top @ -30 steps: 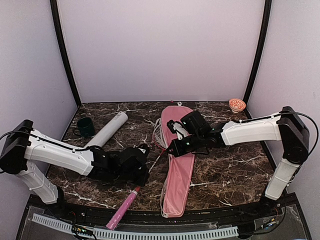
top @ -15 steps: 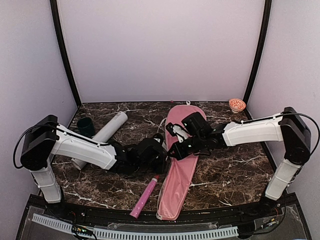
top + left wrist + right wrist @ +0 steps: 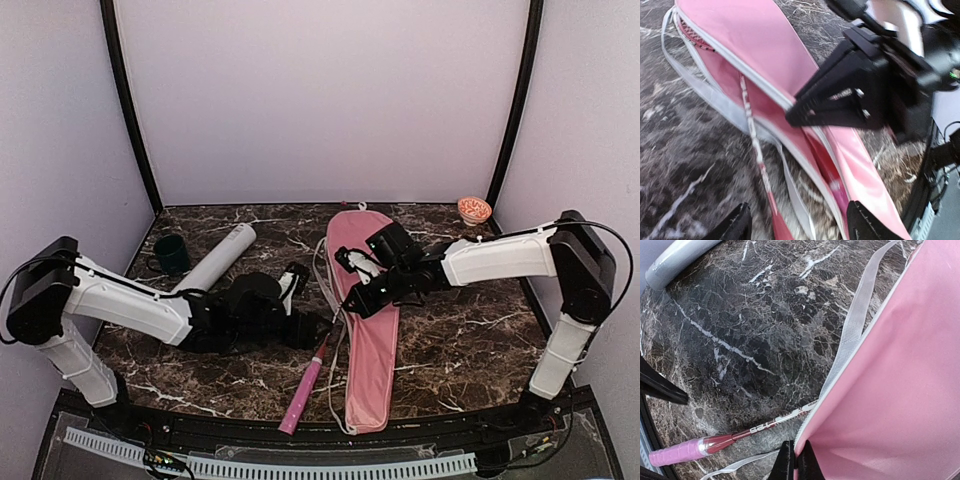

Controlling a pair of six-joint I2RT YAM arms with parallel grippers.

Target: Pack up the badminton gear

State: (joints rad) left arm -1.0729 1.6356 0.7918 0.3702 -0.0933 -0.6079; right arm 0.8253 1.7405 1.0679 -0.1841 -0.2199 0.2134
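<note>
The pink racket cover [image 3: 368, 335] lies lengthwise in the middle of the table. My right gripper [image 3: 357, 300] is shut on its left open edge [image 3: 812, 437] and holds that edge up. A racket with a pink handle [image 3: 303, 395] lies beside the cover, and its thin shaft [image 3: 765, 424] runs under the lifted edge, so its head is hidden inside. My left gripper [image 3: 316, 328] is open, its fingers on either side of the shaft [image 3: 756, 145] without touching it. The pale grey tube [image 3: 215, 258] lies at the back left.
A dark green cup [image 3: 170, 253] stands left of the tube. A small orange-patterned bowl [image 3: 474, 209] sits in the back right corner. The cover's white strap [image 3: 855, 330] trails loose on the marble beside the racket shaft. Both forearms lie low across the middle of the table.
The left gripper carried the racket rightward, sliding its head into the cover, then opened and let go. The right gripper stayed shut on the cover's edge, and the cover shifted a little.
</note>
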